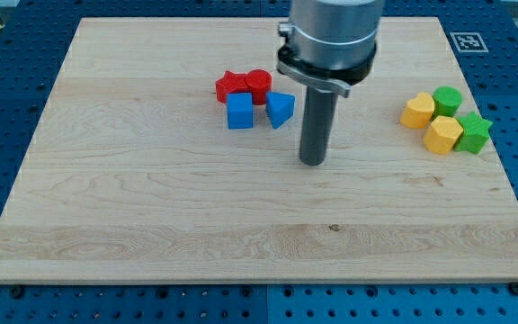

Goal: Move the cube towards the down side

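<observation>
A blue cube (239, 112) sits on the wooden board (151, 198) a little above centre. To its right, a small gap away, is a blue wedge-shaped block (280, 109). Right above them lie a red star-shaped block (231, 85) and a red cylinder (258, 84), touching each other. My tip (312, 162) rests on the board to the right of and below the blue pair, apart from both blocks. The rod rises to the arm's grey body (331, 36) at the view's top.
At the view's right a cluster holds a yellow block (417, 111), a yellow hexagonal block (442, 135), a green cylinder (447, 100) and a green star (474, 132). A printed marker tag (466, 41) sits at the board's top right corner.
</observation>
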You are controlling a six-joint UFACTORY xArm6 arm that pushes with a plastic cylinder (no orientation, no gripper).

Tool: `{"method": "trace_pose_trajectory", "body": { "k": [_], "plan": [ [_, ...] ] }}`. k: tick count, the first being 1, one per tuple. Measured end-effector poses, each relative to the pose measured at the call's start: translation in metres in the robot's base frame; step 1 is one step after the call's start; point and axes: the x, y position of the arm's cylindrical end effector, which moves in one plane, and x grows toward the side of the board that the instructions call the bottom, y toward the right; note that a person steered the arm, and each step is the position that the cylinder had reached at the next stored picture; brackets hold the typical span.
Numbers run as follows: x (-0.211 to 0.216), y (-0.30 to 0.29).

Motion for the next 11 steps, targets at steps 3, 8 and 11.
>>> {"method": "trace_pose_trajectory", "body": {
  "k": [3, 8, 11],
  "plan": [
    [-0.098, 0.016],
    [-0.097, -0.111],
    [-0.076, -0.122]
  ]
}}
